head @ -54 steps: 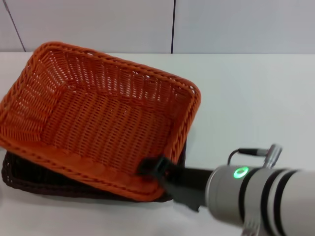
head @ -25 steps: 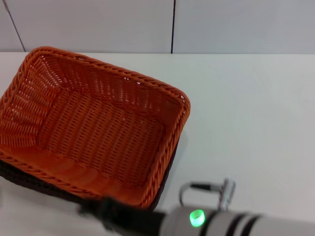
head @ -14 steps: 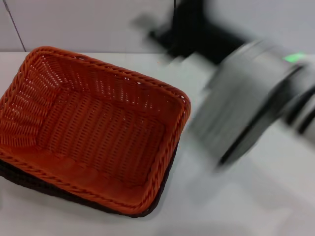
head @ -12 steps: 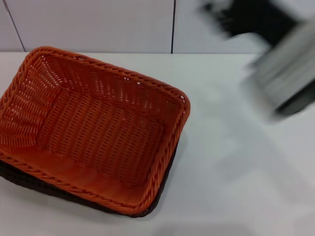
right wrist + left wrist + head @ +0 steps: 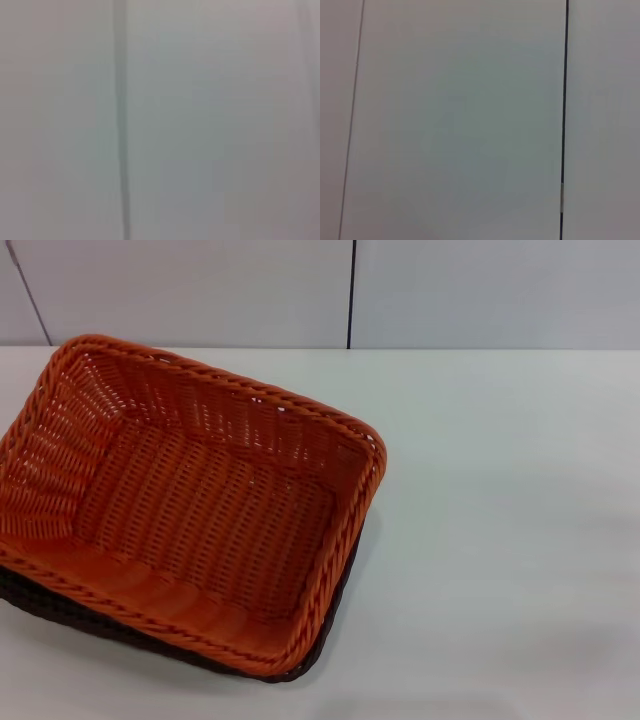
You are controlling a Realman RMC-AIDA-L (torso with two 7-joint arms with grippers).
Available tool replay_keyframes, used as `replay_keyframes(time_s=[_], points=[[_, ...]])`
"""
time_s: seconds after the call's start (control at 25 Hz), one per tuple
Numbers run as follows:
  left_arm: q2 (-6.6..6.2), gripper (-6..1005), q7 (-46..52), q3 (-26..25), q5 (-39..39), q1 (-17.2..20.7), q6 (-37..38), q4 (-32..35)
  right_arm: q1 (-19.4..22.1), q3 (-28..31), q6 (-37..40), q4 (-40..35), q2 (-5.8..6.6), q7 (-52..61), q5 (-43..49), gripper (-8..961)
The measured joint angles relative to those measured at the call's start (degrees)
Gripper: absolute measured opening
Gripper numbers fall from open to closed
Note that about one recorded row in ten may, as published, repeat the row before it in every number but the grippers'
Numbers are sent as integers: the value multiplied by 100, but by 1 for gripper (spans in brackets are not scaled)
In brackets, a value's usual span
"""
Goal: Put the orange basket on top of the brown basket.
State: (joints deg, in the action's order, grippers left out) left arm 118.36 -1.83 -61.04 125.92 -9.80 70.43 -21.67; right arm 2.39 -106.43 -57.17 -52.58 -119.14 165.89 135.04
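Note:
The orange basket (image 5: 190, 500) sits nested on top of the brown basket (image 5: 60, 612) at the left of the white table in the head view. Only the brown basket's dark rim shows along the orange basket's near edge and its right corner. Neither gripper shows in any view. Both wrist views show only a pale panelled wall with a dark seam.
The white table (image 5: 500, 520) stretches to the right of the baskets. A white panelled wall (image 5: 200, 290) with a dark vertical seam stands behind the table.
My right arm let go of the orange basket, which settled down onto the brown one. The arm then swung up and to the right, out of the head view.

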Motion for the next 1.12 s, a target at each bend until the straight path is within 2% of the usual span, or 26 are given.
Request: replay_keyframes(time_s=[0.12,0.32,1.12], points=[[5,802,1,6,-2,1,11,19,-283,-320,-1087,1102,-3,560,-519,606],[-6,802,2,101,2,43,53,75,-374,-516,-1583,1508,-19,479,-600,608],[3,802,35,304,2,120,64,114,-491,-580,-1586,1810,3,360,-682,617]])
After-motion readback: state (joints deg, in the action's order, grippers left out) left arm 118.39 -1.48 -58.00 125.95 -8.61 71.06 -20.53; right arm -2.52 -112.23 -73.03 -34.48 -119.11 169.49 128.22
